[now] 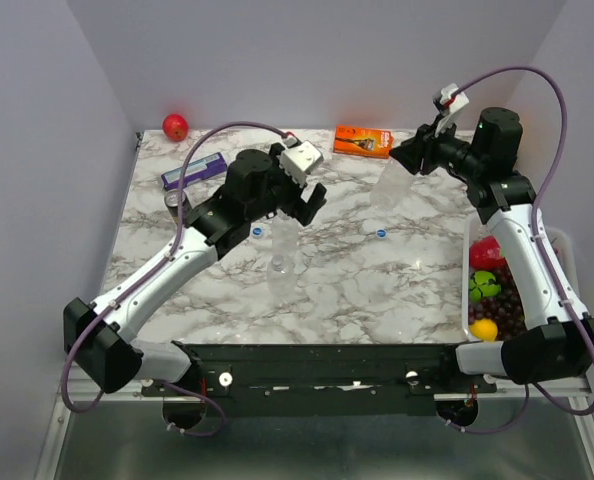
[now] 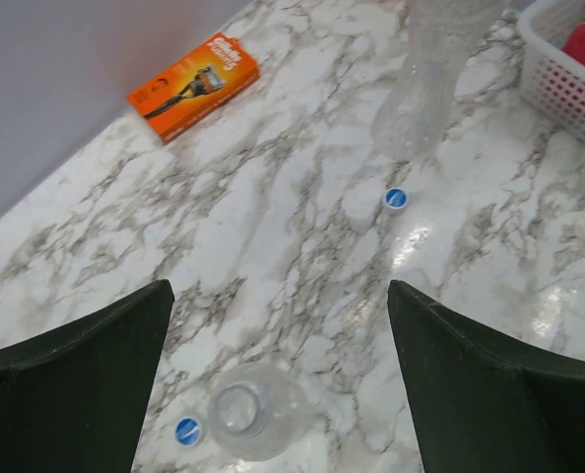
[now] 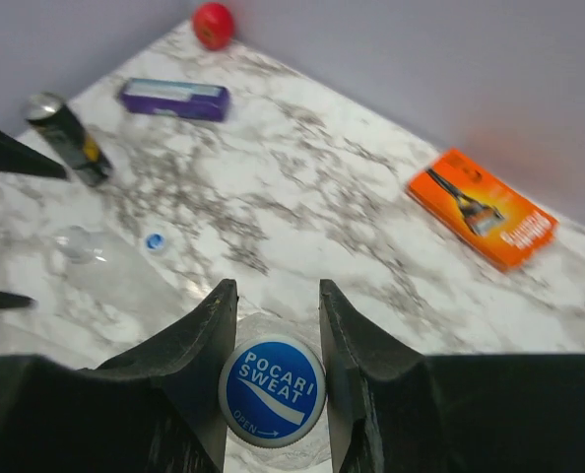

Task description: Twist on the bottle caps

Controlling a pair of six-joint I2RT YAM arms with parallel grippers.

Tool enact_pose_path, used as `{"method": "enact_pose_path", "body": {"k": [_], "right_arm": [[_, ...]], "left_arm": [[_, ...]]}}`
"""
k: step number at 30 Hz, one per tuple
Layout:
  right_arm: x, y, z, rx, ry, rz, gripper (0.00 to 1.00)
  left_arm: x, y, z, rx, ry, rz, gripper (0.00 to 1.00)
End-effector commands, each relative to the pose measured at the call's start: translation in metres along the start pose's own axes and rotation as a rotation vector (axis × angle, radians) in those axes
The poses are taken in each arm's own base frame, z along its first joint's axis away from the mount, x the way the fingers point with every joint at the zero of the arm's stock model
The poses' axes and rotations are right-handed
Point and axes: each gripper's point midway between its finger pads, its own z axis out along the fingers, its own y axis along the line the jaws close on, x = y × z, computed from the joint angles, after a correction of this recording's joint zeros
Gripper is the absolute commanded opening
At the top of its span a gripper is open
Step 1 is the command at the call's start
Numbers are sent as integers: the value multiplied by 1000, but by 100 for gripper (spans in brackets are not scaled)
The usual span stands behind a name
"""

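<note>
The right end effector [image 3: 275, 310] is closed on the round blue plastic screw cap [image 3: 272, 391] of the clear plastic bottle [image 1: 388, 188] held up off the table, axis tilted far from vertical; the left end effector [image 2: 281, 296] gapes empty.

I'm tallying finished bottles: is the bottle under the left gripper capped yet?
No, the bottle shows an open, bare mouth, and a blue cap lies beside it.

Wide lane of bare table [image 1: 337, 285] between the open bottle [image 1: 277, 266] and the capped bottle [image 1: 389, 188], just one blue cap [image 1: 380, 232] lying in it. Rightward the basket [image 1: 469, 285] walls the edge; orange box [image 1: 362, 140] at the back, can [image 1: 174, 203] and purple box [image 1: 193, 171] far left.
</note>
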Motion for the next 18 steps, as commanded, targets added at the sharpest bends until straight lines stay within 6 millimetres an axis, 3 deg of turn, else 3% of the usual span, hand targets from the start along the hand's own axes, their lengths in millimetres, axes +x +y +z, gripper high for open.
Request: {"method": "enact_pose_path", "body": {"k": [1,6,9,16,18], "right_arm": [[40,-60,1,189,75,-84,0],[85,-100,8,253,146,-64,0],[108,-115,12,272,170,-94,0],[136,-136,22,299,203,-100,1],[143,-148,15,329,209,-81,2]], "left_arm": [[-16,18,-37,-60,-28,117,99],[-33,14,-42,-41,-76,95,99],[-32,11,-42,-25,-72,85,99],[-32,15,-42,-39,-43,118,99],[-32,18,-40,-50,-40,128,99]]}}
